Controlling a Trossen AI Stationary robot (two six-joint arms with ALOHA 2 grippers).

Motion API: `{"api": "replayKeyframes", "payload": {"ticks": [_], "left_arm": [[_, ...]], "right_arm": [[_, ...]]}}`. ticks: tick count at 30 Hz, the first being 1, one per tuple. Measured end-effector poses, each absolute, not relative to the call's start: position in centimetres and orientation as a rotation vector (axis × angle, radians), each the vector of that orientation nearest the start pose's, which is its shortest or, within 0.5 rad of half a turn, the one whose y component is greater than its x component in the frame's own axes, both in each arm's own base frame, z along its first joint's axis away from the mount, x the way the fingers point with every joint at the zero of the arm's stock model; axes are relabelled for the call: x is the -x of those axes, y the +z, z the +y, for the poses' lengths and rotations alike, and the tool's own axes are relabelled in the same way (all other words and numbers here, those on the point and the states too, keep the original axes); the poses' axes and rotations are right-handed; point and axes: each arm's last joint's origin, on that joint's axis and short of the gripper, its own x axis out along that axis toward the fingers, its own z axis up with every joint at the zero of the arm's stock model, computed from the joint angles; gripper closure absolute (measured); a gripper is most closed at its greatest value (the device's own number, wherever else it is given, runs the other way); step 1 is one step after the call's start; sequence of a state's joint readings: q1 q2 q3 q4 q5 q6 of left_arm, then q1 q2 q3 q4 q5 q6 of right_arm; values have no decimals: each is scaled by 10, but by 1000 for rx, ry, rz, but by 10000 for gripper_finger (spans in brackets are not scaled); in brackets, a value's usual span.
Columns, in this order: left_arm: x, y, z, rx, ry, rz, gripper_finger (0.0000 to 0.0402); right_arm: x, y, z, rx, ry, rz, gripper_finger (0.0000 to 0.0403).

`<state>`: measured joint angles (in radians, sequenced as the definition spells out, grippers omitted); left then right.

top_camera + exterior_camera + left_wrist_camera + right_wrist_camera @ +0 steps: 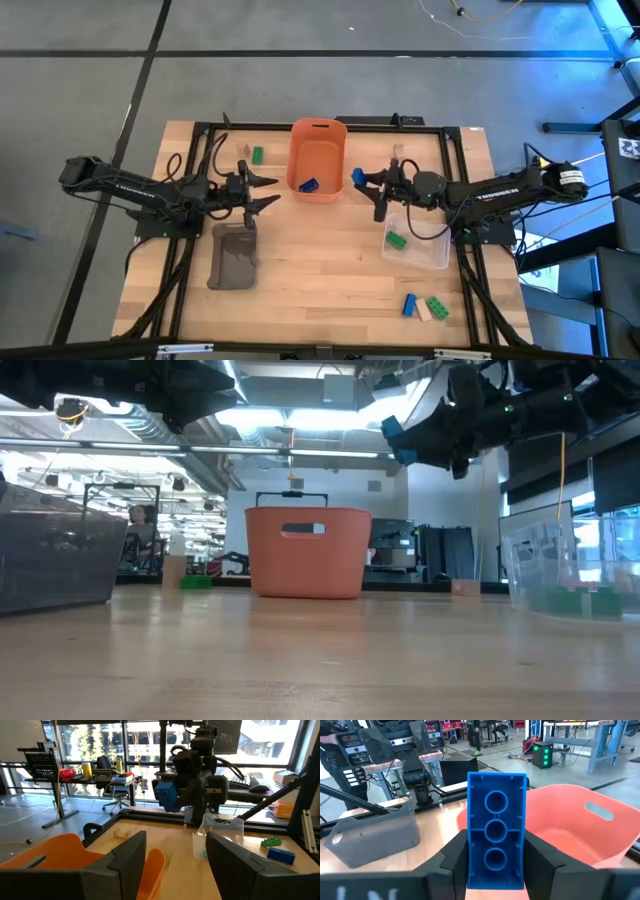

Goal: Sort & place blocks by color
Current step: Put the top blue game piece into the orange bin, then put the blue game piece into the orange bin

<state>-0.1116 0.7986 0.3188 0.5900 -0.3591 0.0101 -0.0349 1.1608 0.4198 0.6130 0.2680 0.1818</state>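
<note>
My right gripper (363,183) is shut on a blue block (496,837), held in the air just right of the orange bin (318,160); it also shows in the low view (395,438). Another blue block (307,185) lies in the bin. My left gripper (270,192) is open and empty, left of the bin and above the grey tray's (235,255) far end. A green block (396,240) lies in a clear container (418,240). Blue (409,304), tan (424,311) and green (437,307) blocks lie at the near right. My right gripper pinches the blue block by its two long sides (470,851) between its two fingers (454,857). The fingers lie level, pointing toward the table's left, toward the bin. The block is lifted clear of the table, its hollow underside toward the wrist camera.
A green block (257,154) and a tan block (244,150) lie at the far left of the bin; another tan block (397,152) lies at its far right. A black frame (200,130) runs round the table's working area.
</note>
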Motion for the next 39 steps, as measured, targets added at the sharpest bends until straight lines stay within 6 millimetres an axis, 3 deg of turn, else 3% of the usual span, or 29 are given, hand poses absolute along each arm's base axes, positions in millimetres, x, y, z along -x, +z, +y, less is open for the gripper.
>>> {"api": "replayKeyframes", "payload": {"ticks": [8, 20, 29, 39], "left_arm": [[-175, 243, -9, 16, 248, -107, 202], [-175, 243, -9, 16, 247, -108, 202], [-175, 241, -9, 11, 247, -89, 202], [-175, 241, -9, 12, 247, -86, 202]], "right_arm": [[-254, 192, -17, -194, -317, 65, 268], [-330, 172, -27, -173, -416, 153, 268], [-340, 173, -36, -179, -459, 269, 266], [-340, 174, -36, -171, -457, 276, 97]]}}
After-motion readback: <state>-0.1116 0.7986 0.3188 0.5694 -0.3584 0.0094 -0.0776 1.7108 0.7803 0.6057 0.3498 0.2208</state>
